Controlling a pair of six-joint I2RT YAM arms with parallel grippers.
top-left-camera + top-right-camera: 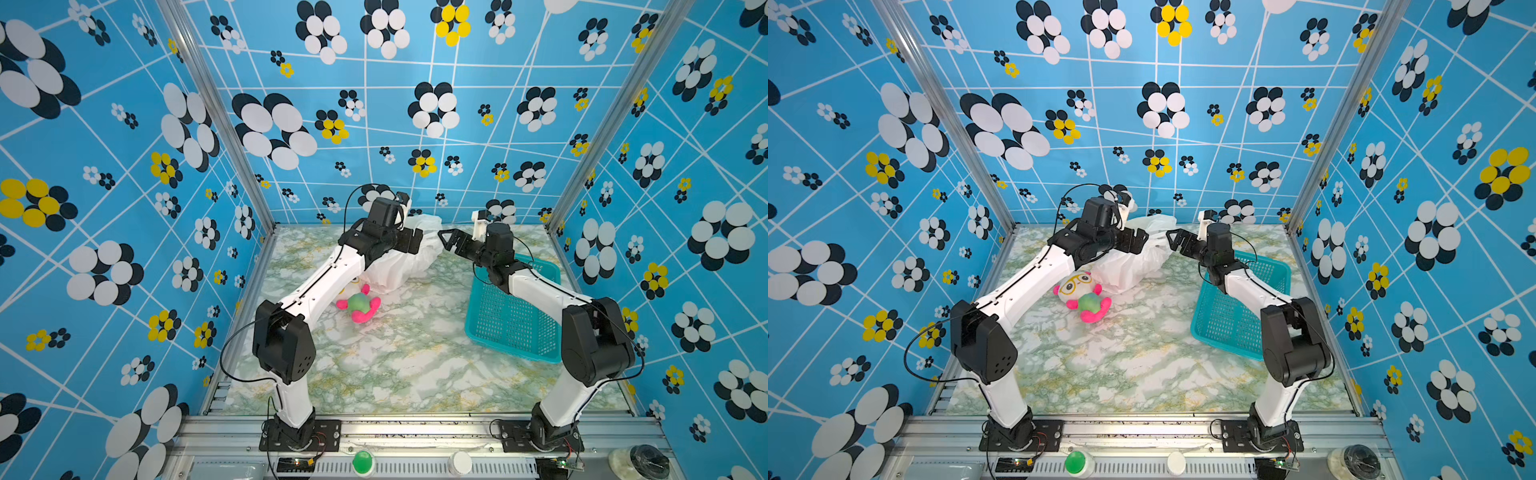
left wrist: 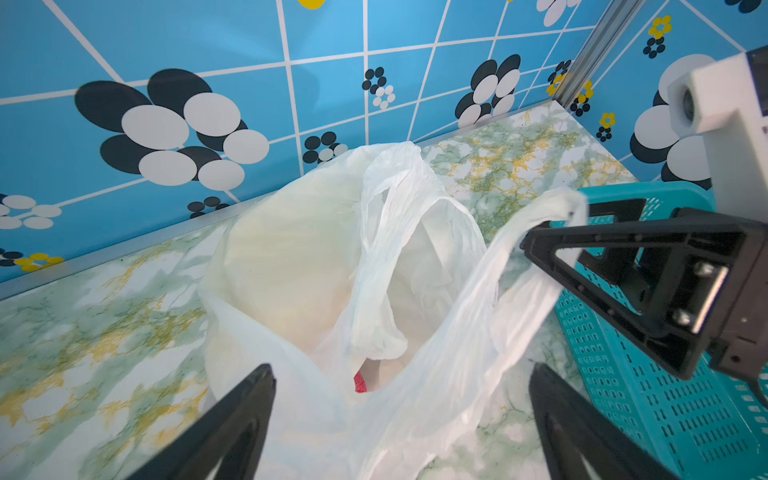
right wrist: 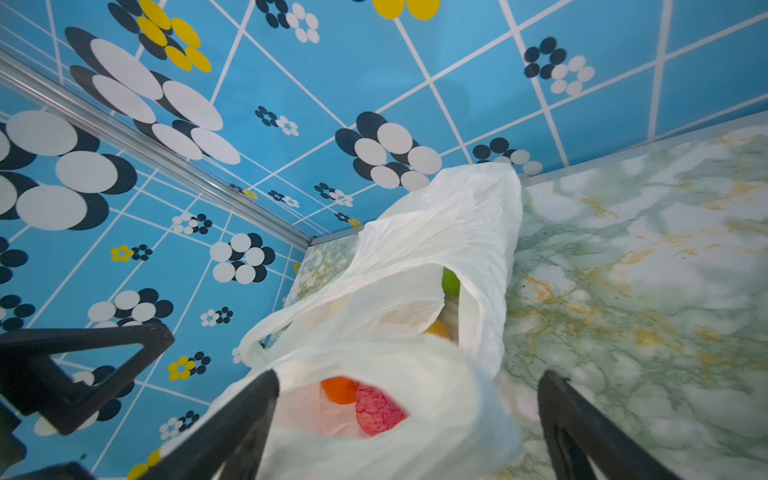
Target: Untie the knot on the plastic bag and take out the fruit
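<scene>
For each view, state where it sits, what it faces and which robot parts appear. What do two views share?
Both top views: high in front, looking down; left arm, right arm, plastic bag, teal basket.
Left wrist: behind left gripper, facing the bag's mouth; its open jaws, right gripper.
Right wrist: behind right gripper, facing the bag; its open jaws, fruit inside.
Shared: the bag, in every view.
</scene>
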